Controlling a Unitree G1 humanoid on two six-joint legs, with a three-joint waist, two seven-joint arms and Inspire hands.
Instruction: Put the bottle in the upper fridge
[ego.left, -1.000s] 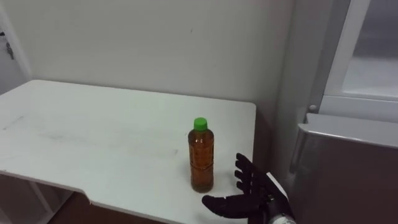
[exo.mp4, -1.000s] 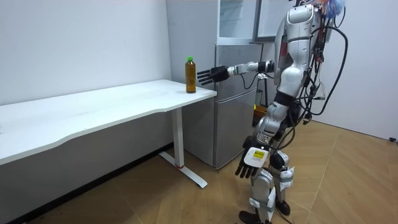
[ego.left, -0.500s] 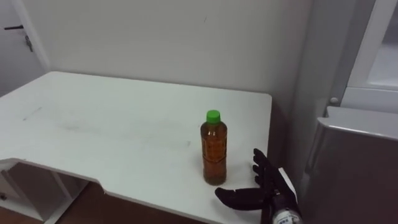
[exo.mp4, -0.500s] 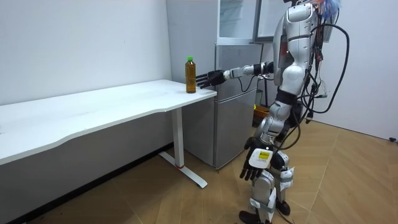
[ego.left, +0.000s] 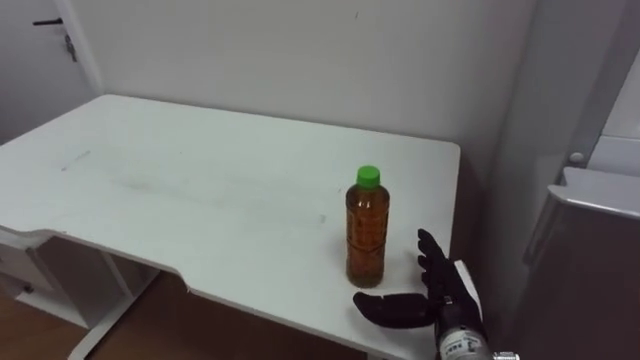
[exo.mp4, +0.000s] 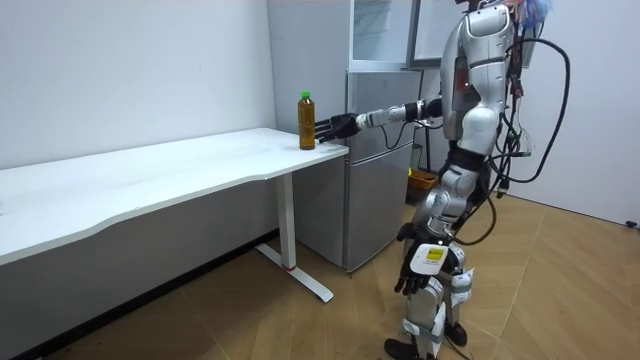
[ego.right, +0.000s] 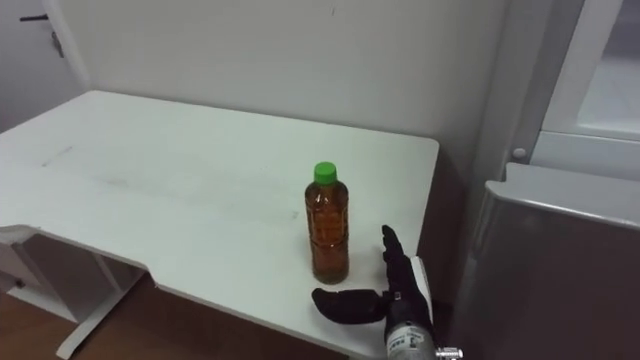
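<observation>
Okay, amber plastic bottle with green cap (ego.left: 366, 228) stands upright near the right front corner of the white rectangular table (ego.left: 200, 190). Right hand (ego.left: 425, 295) is just beside it on the right, low over the table edge. Its fingers are spread and its thumb reaches toward the bottle base, with a small gap between. Tall grey fridge (ego.right: 560, 270) stands just right of the table. Left hand (exo.mp4: 425, 265) hangs by the thigh, fingers loose. Versus a second ago: bottle unmoved, right hand nearer it, left hand swung toward the room view's right.
</observation>
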